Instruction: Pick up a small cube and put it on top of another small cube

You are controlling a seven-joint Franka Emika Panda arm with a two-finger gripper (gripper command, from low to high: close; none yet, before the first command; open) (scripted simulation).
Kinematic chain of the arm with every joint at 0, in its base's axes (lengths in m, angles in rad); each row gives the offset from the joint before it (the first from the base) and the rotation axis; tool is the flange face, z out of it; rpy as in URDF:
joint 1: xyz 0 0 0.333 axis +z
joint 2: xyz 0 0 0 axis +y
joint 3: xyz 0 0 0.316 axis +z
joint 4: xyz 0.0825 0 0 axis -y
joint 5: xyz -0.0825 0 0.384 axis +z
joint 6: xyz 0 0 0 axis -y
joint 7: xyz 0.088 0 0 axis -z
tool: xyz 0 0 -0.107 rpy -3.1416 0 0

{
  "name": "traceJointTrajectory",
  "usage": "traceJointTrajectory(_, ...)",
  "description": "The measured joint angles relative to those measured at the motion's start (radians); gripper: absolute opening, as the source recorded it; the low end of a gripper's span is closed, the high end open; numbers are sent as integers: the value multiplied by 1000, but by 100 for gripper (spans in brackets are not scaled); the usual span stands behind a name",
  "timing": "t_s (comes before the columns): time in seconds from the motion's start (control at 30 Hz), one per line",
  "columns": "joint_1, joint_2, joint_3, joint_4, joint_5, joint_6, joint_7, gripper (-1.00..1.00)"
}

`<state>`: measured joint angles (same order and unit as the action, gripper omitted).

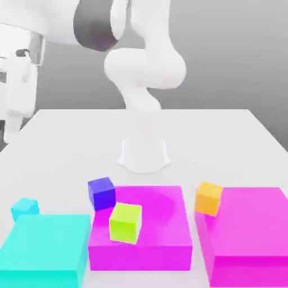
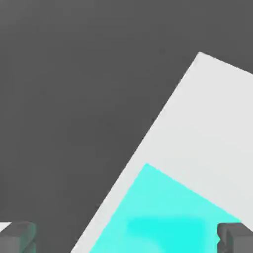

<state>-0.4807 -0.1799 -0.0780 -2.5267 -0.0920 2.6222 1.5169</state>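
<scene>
Cyan cube (image 1: 25, 208), at the exterior view's left, sits just behind the flat cyan block (image 1: 45, 241), probably waiting to be stacked. The yellow-green cube (image 1: 125, 223) and orange cube (image 1: 208, 199) look like possible bases farther right. Raised over the flat cyan block's corner, the hand (image 2: 126, 238) points down, spread wide and empty.

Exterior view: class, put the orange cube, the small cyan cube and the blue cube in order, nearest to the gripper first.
1. Small cyan cube: the view's left, same side as the gripper.
2. Blue cube: left of centre.
3. Orange cube: right.
</scene>
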Motion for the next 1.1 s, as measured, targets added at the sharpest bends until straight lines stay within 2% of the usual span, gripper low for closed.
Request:
traceJointTrajectory(0.13, -86, 140, -54, -52, 29, 74, 127, 0)
traceJointTrajectory(0.27, -170, 280, -77, -104, 116, 148, 211, 0)
traceJointTrajectory(0.47, -240, 496, -13, -88, 228, 306, 180, 0)
traceJointTrajectory(0.5, -251, 529, 0, -81, 236, 332, 174, -100)
traceJointTrajectory(0.73, -257, 535, 6, -80, 235, 339, 175, -100)
traceJointTrajectory(0.93, -220, 343, -42, -121, 149, 188, 232, -100)
traceJointTrajectory(1.1, -144, 162, -2, -180, 54, 67, 196, -100)
